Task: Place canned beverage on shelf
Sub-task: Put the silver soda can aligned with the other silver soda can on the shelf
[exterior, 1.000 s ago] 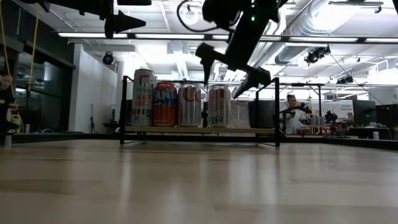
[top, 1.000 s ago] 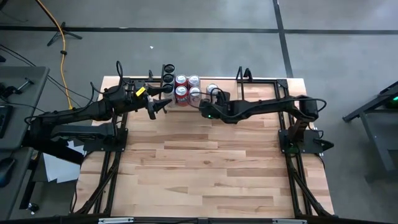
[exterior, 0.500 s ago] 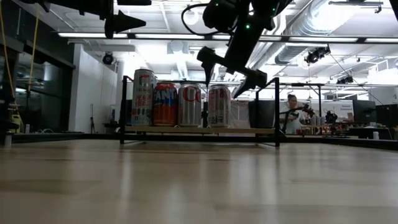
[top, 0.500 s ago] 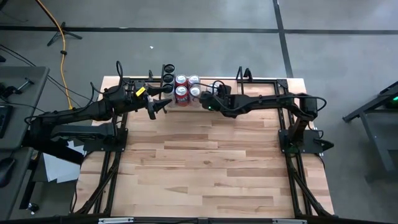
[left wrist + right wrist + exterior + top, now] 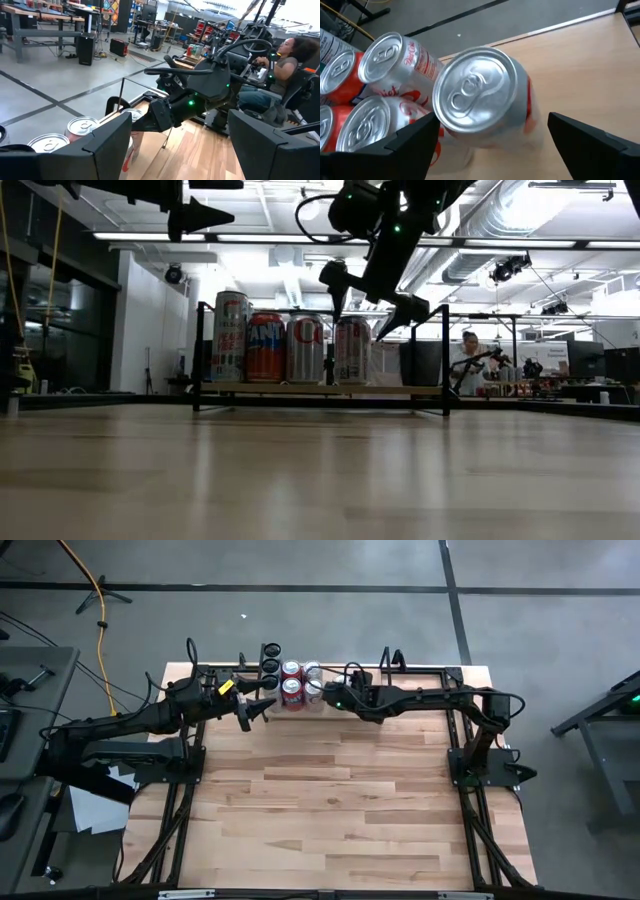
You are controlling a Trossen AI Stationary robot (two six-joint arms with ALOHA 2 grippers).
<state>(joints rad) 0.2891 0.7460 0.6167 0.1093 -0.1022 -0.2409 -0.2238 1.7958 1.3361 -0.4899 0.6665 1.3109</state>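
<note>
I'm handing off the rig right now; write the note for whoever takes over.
Right hand: open, empty, above the end can on the shelf, fingers either side of its top, not gripping.
Left hand: open, empty, hovering off the shelf's left end.
Cans: a row of four shows in the low view, all upright on the shelf, more behind them.
Done: the open right hand has reached the end can.
Left: close the right hand on the end can. No other can in view off the shelf.
</note>
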